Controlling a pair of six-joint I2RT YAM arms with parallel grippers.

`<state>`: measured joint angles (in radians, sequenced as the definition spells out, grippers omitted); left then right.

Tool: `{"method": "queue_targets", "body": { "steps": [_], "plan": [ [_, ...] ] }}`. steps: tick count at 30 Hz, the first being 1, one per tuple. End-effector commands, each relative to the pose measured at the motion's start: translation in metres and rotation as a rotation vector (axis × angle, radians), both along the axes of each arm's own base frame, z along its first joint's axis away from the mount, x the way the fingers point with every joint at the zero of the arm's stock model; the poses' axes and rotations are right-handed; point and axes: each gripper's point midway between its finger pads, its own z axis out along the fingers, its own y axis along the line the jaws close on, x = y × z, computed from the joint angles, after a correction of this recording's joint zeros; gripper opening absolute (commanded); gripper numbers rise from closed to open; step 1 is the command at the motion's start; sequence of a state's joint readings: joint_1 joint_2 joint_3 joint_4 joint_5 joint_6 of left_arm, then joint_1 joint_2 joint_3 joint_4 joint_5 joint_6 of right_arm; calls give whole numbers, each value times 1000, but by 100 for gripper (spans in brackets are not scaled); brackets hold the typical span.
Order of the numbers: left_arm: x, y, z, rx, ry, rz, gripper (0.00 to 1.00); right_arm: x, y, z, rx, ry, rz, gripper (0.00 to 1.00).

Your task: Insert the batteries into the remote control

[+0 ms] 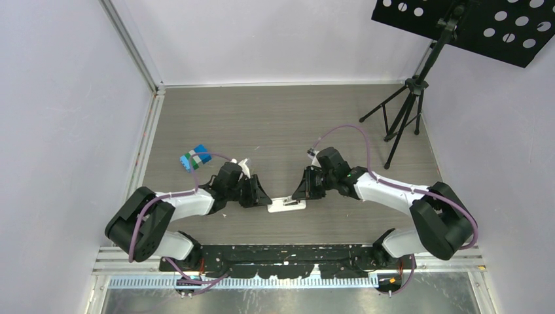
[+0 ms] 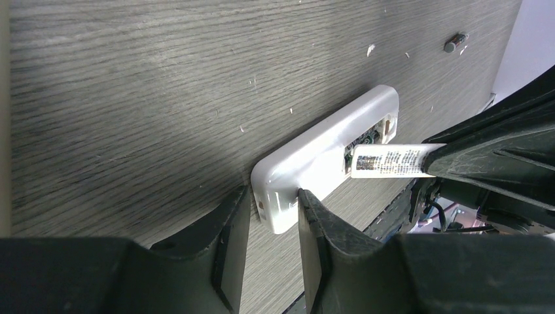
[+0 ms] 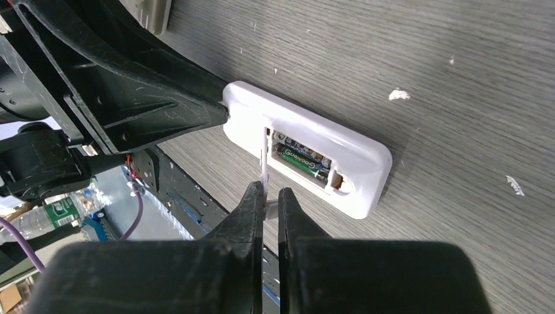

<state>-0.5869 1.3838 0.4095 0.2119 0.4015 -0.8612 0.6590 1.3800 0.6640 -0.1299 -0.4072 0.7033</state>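
here, remote control [image 2: 314, 157]: lying back-up on the table [image 2: 131, 98], its near end sitting between the left gripper [image 2: 273, 196] fingers, its open recess lying just beyond the right gripper [image 3: 269, 191] fingertips.
batteries [image 3: 302, 159]: two are already resting side by side in the recess, just past the right fingertips.
left fingers [image 2: 229, 222]: standing part open and grasping the remote's end across its width, apparently bracing it so it is not sliding.
right fingers [image 3: 252, 209]: clenching almost to touching on a thin white labelled plate [image 2: 386, 161], holding it on edge at the recess rim.
why: the plate is likely serving as the battery door, so the right arm seems to be lining it up to close the loaded bay.
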Motion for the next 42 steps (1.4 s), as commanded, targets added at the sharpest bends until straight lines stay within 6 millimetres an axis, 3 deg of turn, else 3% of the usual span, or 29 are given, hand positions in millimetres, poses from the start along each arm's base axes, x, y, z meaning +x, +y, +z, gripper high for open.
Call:
{"method": "queue_targets", "body": {
  "steps": [1,20,30,42],
  "plan": [
    [12,-6,9,-18,-40,11,34,1,6,2,36,-19,39,0],
    [14,-11,13,-41,-36,2,35,-3,1,-22,-22,22,54,1],
    [15,-13,12,-54,-27,9,35,-6,-2,-24,-33,63,20,21],
    [17,-6,11,-8,-44,28,37,-4,-5,-15,-48,64,-6,34]
  ]
}}
